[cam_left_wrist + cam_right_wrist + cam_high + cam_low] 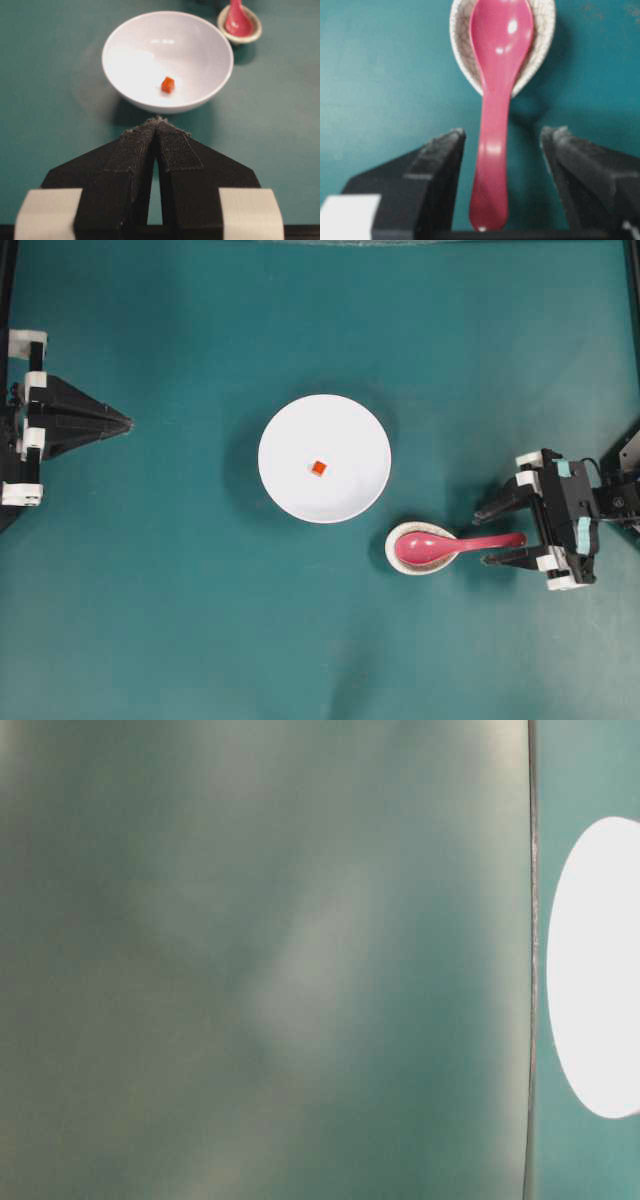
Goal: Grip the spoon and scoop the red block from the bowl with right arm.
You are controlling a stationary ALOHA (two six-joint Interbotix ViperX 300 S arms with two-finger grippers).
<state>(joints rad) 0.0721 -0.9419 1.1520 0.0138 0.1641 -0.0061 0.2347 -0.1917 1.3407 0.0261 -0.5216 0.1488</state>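
A: Where does the spoon [492, 125] sit?
B: Scoop in the speckled dish [462, 60], handle between the spread fingers of the right pincer [502, 145], untouched.
A: The red block [318, 469]?
B: Inside the white bowl [290, 430]. The left pincer [158, 125] is clenched, empty.

Both arms are black. The left gripper [125, 424] tapers to a sharp wedge, with white blocks set along its base; from the wrist view its fingers [176, 150] carry rough, dark fabric-like pads with frayed top edges, flanked by pale square fittings. The right gripper [489, 536] has two angular black prongs, white fittings at the knuckles and light teal patches on its body, with black linkage behind.
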